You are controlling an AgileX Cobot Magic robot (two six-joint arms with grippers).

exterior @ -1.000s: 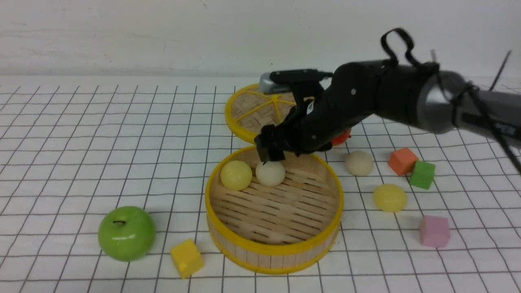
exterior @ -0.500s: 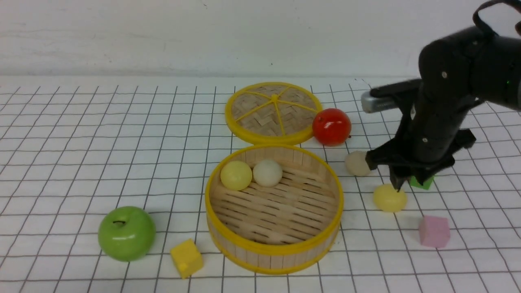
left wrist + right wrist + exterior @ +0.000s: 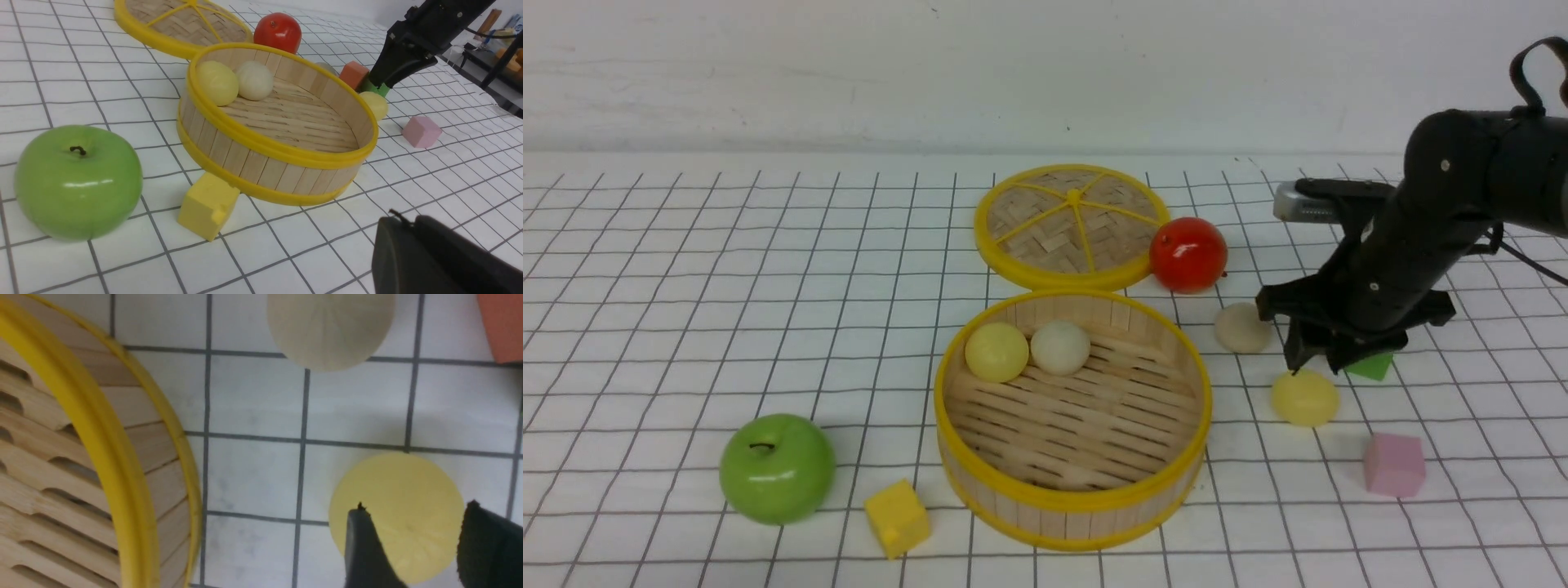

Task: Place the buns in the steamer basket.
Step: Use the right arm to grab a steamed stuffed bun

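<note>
The steamer basket (image 3: pixel 1072 513) stands in the middle of the table and holds two buns against its back wall: a pale yellow one (image 3: pixel 996 351) and a cream one (image 3: pixel 1059 347). To its right, a beige bun (image 3: pixel 1241 327) and a pale yellow bun (image 3: pixel 1304 398) lie on the table. My right gripper (image 3: pixel 1313 363) is half closed at that yellow bun (image 3: pixel 402 498), its fingertips (image 3: pixel 359 522) apart at the bun's top. My left gripper (image 3: pixel 402 216) is shut and empty, held above the table to the front left of the basket (image 3: pixel 261 143).
The woven lid (image 3: pixel 1070 224) lies behind the basket with a red apple (image 3: pixel 1188 254) beside it. A green apple (image 3: pixel 777 467) and a yellow cube (image 3: pixel 897 517) sit front left. A pink cube (image 3: pixel 1395 465), a green cube (image 3: pixel 1372 366) and an orange cube (image 3: pixel 354 73) surround the loose buns.
My right arm has swung from the basket's back rim out to the right and come down over the yellow bun on the table. The cream bun stays in the basket.
</note>
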